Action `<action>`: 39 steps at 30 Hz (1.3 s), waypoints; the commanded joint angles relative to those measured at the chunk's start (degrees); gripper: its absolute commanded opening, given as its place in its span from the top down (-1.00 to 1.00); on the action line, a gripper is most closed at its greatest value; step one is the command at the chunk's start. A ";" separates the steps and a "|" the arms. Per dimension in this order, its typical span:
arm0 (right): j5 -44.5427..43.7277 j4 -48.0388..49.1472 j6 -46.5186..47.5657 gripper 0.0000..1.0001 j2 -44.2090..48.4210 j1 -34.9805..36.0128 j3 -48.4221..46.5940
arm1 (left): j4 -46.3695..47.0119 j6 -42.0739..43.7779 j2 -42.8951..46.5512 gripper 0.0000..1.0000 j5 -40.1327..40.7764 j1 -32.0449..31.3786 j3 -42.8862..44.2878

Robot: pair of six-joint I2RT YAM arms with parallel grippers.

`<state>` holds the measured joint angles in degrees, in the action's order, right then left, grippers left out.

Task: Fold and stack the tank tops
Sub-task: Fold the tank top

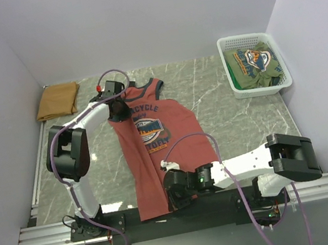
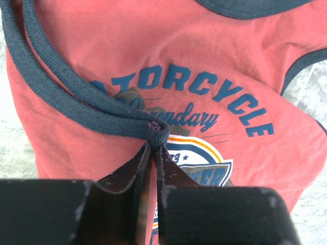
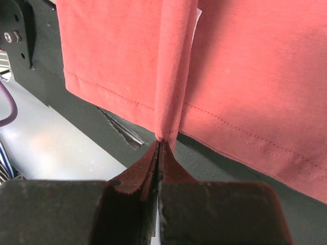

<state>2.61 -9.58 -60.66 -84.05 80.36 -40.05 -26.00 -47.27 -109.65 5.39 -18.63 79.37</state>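
Note:
A rust-red tank top (image 1: 165, 136) with dark trim and blue chest lettering lies down the middle of the table, its left side folded over. My left gripper (image 1: 118, 110) is at its upper left. In the left wrist view the left gripper (image 2: 156, 145) pinches the bunched dark armhole trim (image 2: 76, 97), jaws nearly together. My right gripper (image 1: 172, 188) is at the bottom hem. In the right wrist view the right gripper (image 3: 159, 142) is shut on the folded edge of the red cloth (image 3: 255, 76). A tan-brown tank top (image 1: 57, 100) lies folded at the far left corner.
A white mesh basket (image 1: 249, 36) at the far right holds a green printed shirt (image 1: 254, 62). The red top's hem hangs over the black rail (image 1: 124, 219) at the near table edge. Walls close in the left, back and right.

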 commanded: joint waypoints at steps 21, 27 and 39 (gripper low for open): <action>-17.82 -22.23 6.78 0.12 -12.96 7.36 -32.70 | 3.94 -1.08 14.64 0.02 0.68 10.98 -7.48; -16.93 -26.36 10.12 0.11 -23.34 7.45 -41.94 | 7.62 -0.02 10.95 0.08 -3.53 12.04 -11.34; -13.07 -25.75 12.85 -0.03 -31.00 7.10 -43.98 | 10.44 0.77 5.06 0.00 -4.86 12.39 -12.84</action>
<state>-11.00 -35.27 -49.25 -114.52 87.61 -83.40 -18.13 -47.35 -103.44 1.30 -6.39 65.91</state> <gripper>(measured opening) 0.514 0.499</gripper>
